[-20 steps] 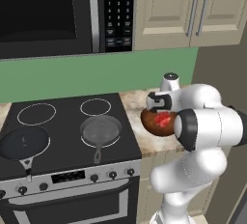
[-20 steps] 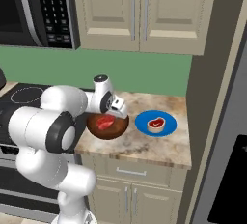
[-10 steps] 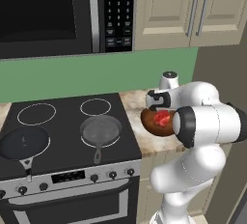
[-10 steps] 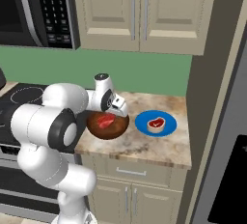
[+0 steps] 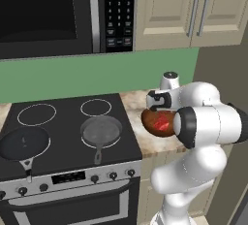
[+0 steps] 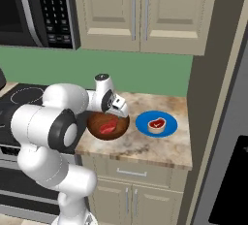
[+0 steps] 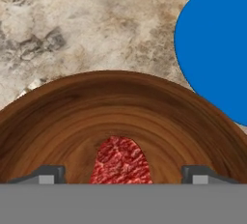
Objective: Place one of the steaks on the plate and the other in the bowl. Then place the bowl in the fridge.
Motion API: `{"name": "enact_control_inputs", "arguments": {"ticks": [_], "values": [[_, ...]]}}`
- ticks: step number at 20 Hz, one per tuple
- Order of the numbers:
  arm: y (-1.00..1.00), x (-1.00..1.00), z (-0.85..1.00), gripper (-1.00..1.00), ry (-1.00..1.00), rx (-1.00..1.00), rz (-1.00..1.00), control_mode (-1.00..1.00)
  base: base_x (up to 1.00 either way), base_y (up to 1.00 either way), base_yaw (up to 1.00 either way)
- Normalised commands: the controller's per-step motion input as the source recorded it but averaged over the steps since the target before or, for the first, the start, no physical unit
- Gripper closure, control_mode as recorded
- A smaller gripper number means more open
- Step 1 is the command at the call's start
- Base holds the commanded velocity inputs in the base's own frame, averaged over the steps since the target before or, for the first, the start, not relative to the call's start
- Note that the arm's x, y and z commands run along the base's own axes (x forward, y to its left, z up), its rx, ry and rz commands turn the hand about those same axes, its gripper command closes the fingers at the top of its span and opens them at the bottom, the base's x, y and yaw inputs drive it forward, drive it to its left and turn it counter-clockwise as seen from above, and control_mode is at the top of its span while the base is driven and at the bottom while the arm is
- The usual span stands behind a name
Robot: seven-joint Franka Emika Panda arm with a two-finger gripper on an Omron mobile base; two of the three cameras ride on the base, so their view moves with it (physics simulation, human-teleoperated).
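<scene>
1. The claw (image 7: pixel 123 174) hangs just above the round, deep, dark brown wooden bowl (image 7: pixel 72 121). Its two dark fingertips (image 7: pixel 46 175) stand wide apart, one on each side of the bright red raw steak (image 7: pixel 121 162) lying in the bowl's bottom. The claw is released and grips nothing; I cannot tell whether the tips brush the bowl's inner wall.
2. From the right base camera, the white arm's hand (image 6: pixel 112 104) sits over the bowl's (image 6: pixel 107 124) back rim, and the red steak (image 6: pixel 108 126) shows inside it.
3. The bowl stands on the mottled beige stone table (image 6: pixel 145 144), near its left end, close beside the black stove (image 5: pixel 63 132).
4. Just to the bowl's right lies the flat round bright blue plate (image 6: pixel 156 123). It carries the second steak (image 6: pixel 157 123), the red one with a pale fat rim. Plate and bowl sit close together.
5. Bare table lies in front of the plate and toward the front edge. To the right, a tall wood panel closes off the table's end.
6. The arm rises from its white base, bulky elbow (image 5: pixel 208 124) held high and near, forearm reaching forward with the wrist bent down over the bowl (image 5: pixel 157 121).
7. Farther back, a green wall (image 6: pixel 145 71) and cream cabinet doors (image 6: pixel 135 13) hang above the table.
</scene>
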Motion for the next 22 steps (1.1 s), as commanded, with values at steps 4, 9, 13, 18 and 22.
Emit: {"name": "enact_control_inputs", "arguments": {"ticks": [4, 9, 13, 18, 22], "values": [[0.0, 0.0, 0.0, -1.0, 0.0, 0.0, 0.0, -1.0, 0.0, 0.0, 0.0], [0.04, -0.31, 0.04, -1.0, 0.03, 0.0, -0.04, -1.0, 0.0, 0.0, 0.0], [0.05, -1.0, 0.32, -1.0, 0.0, 0.02, -0.03, -1.0, 0.0, 0.0, 0.0], [0.16, -1.0, 0.53, -1.0, 0.01, 0.0, 0.0, -1.0, 0.0, 0.0, 0.0], [0.17, -1.0, 0.26, -1.0, 0.03, 0.01, 0.0, -1.0, 0.0, 0.0, 0.0]]}}
